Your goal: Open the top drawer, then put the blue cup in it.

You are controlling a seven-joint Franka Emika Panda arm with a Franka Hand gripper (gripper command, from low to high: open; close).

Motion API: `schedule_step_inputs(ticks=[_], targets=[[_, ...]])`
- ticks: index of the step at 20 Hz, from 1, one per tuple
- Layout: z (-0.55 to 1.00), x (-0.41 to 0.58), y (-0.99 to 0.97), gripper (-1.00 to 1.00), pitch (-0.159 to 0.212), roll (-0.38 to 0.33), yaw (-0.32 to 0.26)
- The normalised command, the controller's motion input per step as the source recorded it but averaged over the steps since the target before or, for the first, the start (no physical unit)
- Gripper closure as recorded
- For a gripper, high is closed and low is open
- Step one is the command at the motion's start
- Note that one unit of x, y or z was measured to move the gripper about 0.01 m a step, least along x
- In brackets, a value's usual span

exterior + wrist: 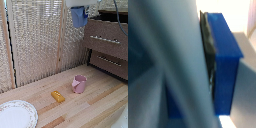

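Ignoring plate (15, 115) and pink mug (79, 84), both well apart from top drawer (105, 39); gripper (78, 7) clamping blue cup (78, 18) just beside and above that seemingly open drawer; carrying across, lowering gently, avoiding clipping drawer's front.

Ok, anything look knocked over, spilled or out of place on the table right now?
The pink mug stands upright on the light wooden table, mouth showing, nothing spilled. The small orange block and floral white plate sit flat. The glossy blue cup hangs raised beside the dark brown dresser's top drawer.
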Motion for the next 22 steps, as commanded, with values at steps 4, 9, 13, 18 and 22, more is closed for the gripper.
schedule_step_inputs(ticks=[4,9,13,18,22], targets=[[1.0,0.276,-0.72,1.0,0.001,0.04,-0.099],[0.87,0.077,-0.98,1.0,-0.009,0.119,-0.008],[0.73,0.009,-0.97,1.0,-0.009,0.14,0.0],[0.4,-0.018,-0.98,1.0,0.009,0.13,0.0],[-0.05,-0.097,-0.97,1.0,0.037,0.125,0.0]])
